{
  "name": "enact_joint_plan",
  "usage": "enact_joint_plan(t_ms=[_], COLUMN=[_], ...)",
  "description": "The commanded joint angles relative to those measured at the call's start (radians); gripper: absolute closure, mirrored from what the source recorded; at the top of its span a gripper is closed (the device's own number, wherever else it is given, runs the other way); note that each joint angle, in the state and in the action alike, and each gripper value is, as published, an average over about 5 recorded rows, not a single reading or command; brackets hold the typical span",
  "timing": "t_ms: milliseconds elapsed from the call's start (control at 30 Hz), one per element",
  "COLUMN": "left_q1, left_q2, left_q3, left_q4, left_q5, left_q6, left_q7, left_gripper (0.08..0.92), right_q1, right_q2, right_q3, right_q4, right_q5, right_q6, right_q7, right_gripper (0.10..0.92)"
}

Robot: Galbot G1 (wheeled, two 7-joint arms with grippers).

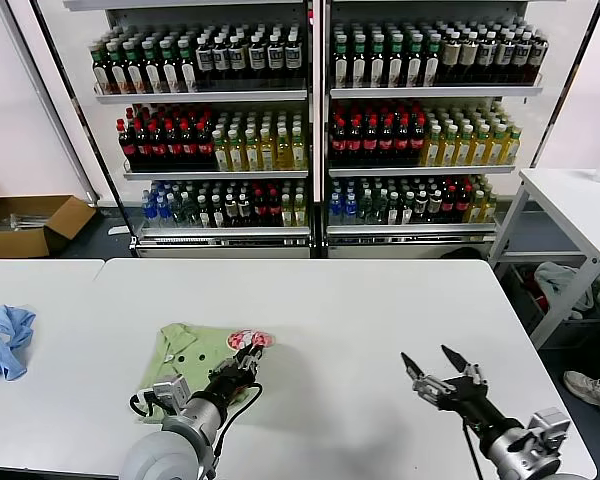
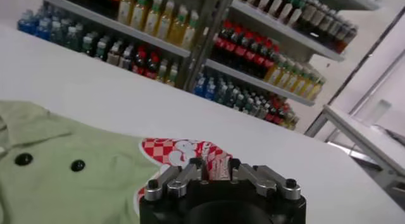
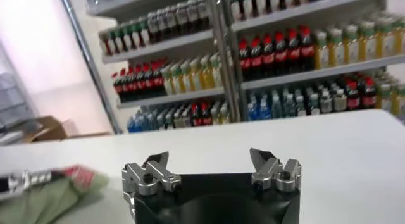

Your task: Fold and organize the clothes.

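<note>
The light green polo shirt (image 1: 190, 352) lies partly folded on the white table (image 1: 380, 320), left of centre, collar and dark buttons up, red-and-white checkered print (image 1: 250, 340) at its right edge. My left gripper (image 1: 250, 352) is shut on a pinch of the printed cloth. In the left wrist view the jaws (image 2: 217, 168) grip the checkered fabric (image 2: 174, 149), with green cloth and two buttons (image 2: 77, 165) beside. My right gripper (image 1: 432, 366) is open and empty over bare table at the front right. In the right wrist view (image 3: 209, 165) it is open, with the shirt (image 3: 50, 193) far off.
A light blue cloth (image 1: 2, 338) lies at the table's left edge. Shelves of bottles (image 1: 310, 130) stand behind the table. A cardboard box (image 1: 30, 222) sits on the floor at left. Another white table (image 1: 580, 205) stands at right.
</note>
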Motion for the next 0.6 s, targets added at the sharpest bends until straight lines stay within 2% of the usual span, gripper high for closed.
enact_joint_plan(t_ms=[33, 200, 467, 600], left_q1=[0.001, 0.033, 0.09, 0.113], left_q2=[0.017, 0.031, 0.042, 0.083], left_q3=[-0.066, -0.129, -0.217, -0.314], left_q4=[-0.042, -0.072, -0.071, -0.028], left_q5=[-0.002, 0.0, 0.032, 0.158], left_q6=[-0.042, -0.056, -0.068, -0.045], left_q7=[0.123, 0.187, 0.239, 0.288], left_gripper=[0.598, 0.451, 0.226, 0.181], right_q1=[0.121, 0.17, 0.214, 0.333], right_q2=[-0.022, -0.01, 0.0, 0.005], right_q3=[-0.21, -0.318, -0.405, -0.511], right_q4=[-0.041, -0.085, -0.133, -0.216], right_q5=[-0.038, -0.046, -0.03, -0.018], right_q6=[-0.056, -0.066, -0.079, -0.097], right_q7=[0.052, 0.063, 0.076, 0.093], right_gripper=[0.203, 0.203, 0.203, 0.203])
